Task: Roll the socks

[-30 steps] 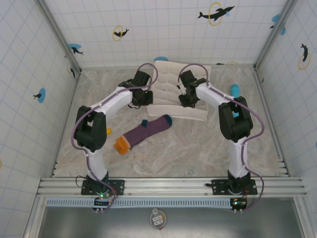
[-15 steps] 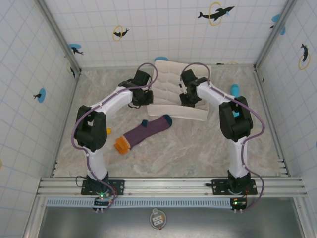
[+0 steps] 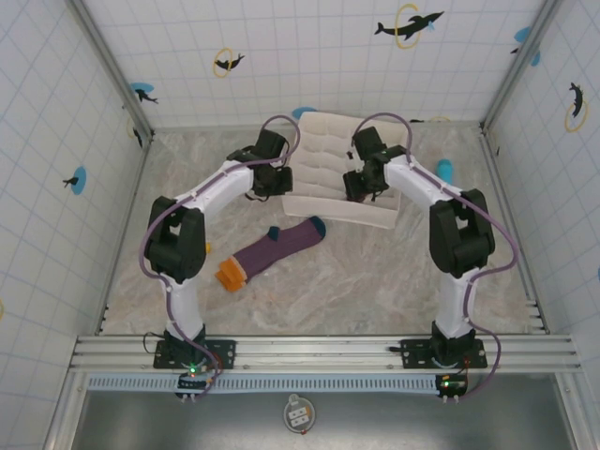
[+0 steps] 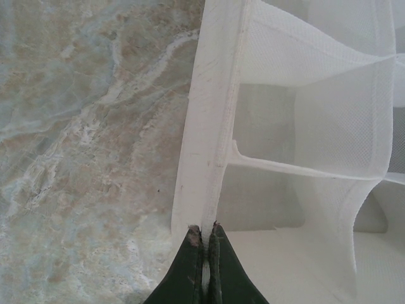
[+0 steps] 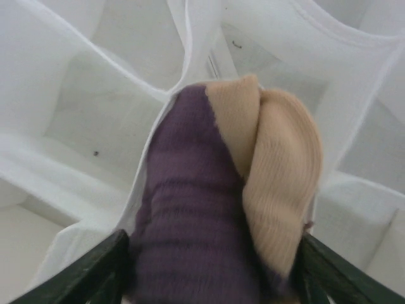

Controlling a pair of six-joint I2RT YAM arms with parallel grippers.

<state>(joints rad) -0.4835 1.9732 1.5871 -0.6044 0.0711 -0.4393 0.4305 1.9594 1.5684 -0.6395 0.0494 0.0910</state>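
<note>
The fingers (image 5: 95, 272) of the right gripper (image 5: 214, 253) stand wide on either side of the rolled sock (image 5: 209, 190), poised over a divider (image 5: 180, 69) of the organizer (image 4: 209, 126) by the far edge of the table (image 3: 375, 272); whether they grip it cannot be told. The roll could spring open or straddle that soft divider rather than drop into a cell, though the left gripper (image 4: 204, 231), clenched on the organizer's rim, steadies it. The other sock (image 3: 277, 248) lies flat mid-table.

One sock (image 3: 277, 246) is purple with orange cuff and teal heel and toe, the other sock (image 5: 209, 215) purple and tan, the organizer (image 3: 323, 157) white.
</note>
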